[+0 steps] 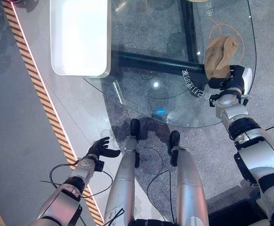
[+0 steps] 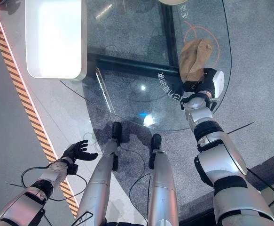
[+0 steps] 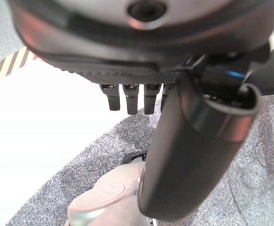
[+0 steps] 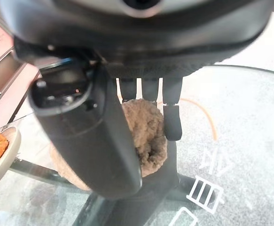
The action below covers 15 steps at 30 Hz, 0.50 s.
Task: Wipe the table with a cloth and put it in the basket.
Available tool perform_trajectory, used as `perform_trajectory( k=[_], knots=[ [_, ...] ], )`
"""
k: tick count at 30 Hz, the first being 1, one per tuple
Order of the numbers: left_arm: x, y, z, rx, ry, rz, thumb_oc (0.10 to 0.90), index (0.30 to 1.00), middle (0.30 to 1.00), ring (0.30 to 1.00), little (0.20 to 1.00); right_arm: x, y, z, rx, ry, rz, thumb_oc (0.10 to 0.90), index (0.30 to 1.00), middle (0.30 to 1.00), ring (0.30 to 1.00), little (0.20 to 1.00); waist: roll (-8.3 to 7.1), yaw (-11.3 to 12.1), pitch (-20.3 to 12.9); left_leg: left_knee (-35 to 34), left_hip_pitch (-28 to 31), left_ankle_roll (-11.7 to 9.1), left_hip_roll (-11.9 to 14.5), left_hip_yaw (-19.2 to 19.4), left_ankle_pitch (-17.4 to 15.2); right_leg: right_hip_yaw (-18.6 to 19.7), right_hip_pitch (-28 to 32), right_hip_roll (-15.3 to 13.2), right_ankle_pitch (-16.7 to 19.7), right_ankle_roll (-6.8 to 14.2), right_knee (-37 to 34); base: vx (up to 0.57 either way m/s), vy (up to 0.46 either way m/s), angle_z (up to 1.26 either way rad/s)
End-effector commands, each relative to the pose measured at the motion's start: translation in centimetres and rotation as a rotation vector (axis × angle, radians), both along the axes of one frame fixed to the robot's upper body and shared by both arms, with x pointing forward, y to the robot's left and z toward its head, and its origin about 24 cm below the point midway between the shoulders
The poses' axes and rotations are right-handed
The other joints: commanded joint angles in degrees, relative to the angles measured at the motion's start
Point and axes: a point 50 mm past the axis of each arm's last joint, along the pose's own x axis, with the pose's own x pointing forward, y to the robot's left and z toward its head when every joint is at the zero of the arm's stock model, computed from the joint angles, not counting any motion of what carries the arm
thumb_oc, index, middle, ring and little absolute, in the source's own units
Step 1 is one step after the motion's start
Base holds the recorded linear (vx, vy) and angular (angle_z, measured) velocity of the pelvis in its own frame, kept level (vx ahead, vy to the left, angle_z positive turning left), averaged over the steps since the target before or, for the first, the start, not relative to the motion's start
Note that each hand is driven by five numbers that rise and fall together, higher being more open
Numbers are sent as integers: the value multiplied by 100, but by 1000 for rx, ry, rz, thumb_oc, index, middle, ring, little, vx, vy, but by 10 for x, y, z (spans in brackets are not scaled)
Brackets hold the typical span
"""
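A crumpled brown cloth (image 1: 220,55) lies on the glass table (image 1: 151,56) near its right edge, inside an orange ring drawn on the glass. My right hand (image 1: 229,77) sits at the cloth's near end. In the right wrist view the fingers (image 4: 172,120) come down over the bunched cloth (image 4: 146,136), with the thumb beside it, pinching it. My left hand (image 1: 99,149) hangs low at the left, off the table, its fingers (image 3: 131,99) relaxed and holding nothing.
A white rectangular basket (image 1: 78,37) stands at the table's far left. A dark bar (image 1: 151,62) runs under the glass. A pale plate (image 4: 0,162) with an orange item stands on the glass beyond the cloth. Striped tape (image 1: 38,89) crosses the floor at the left.
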Motion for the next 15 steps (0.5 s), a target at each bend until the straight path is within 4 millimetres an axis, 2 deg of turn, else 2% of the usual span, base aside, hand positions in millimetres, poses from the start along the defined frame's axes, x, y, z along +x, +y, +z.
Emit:
perform_trajectory(
  k=[1,7,13,15],
  knots=[
    [-9,-1,-9,12,36,-4,800,900,900,900,900,10,30,23,-58,-69,144,100,300,300,300,200,89,163,-89,879,-44,533,-566,409,-995,-284,135,144,871,169,-1284,0,0,0],
    [-9,-1,-9,10,34,-7,800,900,900,900,900,10,35,36,-142,-123,159,100,300,300,300,200,93,162,-89,873,-59,538,-569,411,-995,-283,114,144,885,184,-1291,0,0,0],
    [-9,-2,-9,13,28,-7,800,900,900,900,900,9,60,56,-312,-205,231,100,300,300,300,200,67,166,-89,844,-62,539,-587,389,-975,-301,120,145,913,188,-1334,0,0,0],
    [-8,-3,-8,11,25,-12,800,900,900,900,900,8,76,66,-393,-241,270,100,300,300,300,200,69,173,-89,834,-64,530,-599,380,-962,-312,119,138,918,186,-1346,0,0,0]
  ],
)
